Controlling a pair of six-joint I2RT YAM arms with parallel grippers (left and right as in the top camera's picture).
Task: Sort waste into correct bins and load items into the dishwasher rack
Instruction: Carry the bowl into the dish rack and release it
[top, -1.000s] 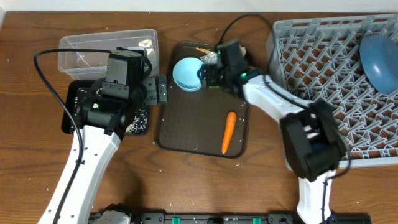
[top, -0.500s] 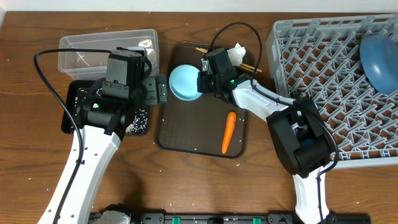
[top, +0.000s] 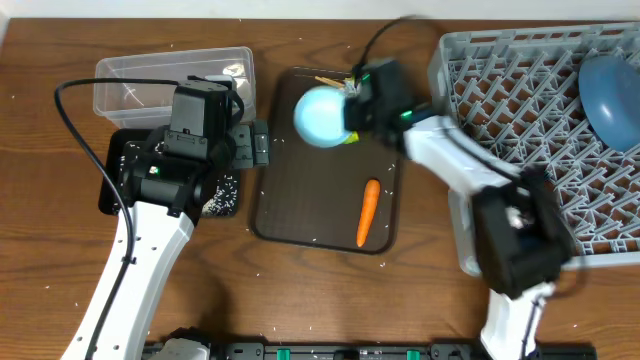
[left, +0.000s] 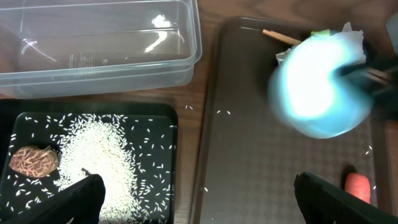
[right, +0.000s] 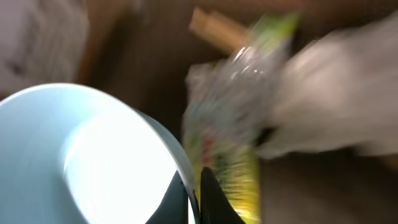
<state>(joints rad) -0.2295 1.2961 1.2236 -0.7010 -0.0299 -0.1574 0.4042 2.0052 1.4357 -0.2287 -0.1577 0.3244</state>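
Observation:
My right gripper (top: 350, 112) is shut on the rim of the small light-blue bowl (top: 322, 116), which hangs tilted and blurred over the far end of the brown serving tray (top: 300, 205). In the right wrist view the black fingers (right: 214, 193) pinch the bowl's wall (right: 93, 155), one inside and one outside. Behind it lie the green-yellow foil wrapper (right: 230, 143), a white tissue (right: 336, 106) and chopsticks (right: 217, 28). An orange carrot (top: 368, 212) lies on the tray. My left gripper (left: 202, 196) is open over the edge between the black tray (left: 158, 124) and the serving tray.
The black tray holds white rice (left: 99, 155) and a brown food lump (left: 32, 160). The clear tub (top: 170, 75) stands behind it. The grey dishwasher rack (top: 520, 110) fills the right side, with a large blue bowl (top: 612, 88) in its far corner.
My right gripper closed on the small bowl's rim and lifted it off the tray, tipping it up. The left arm has not moved.

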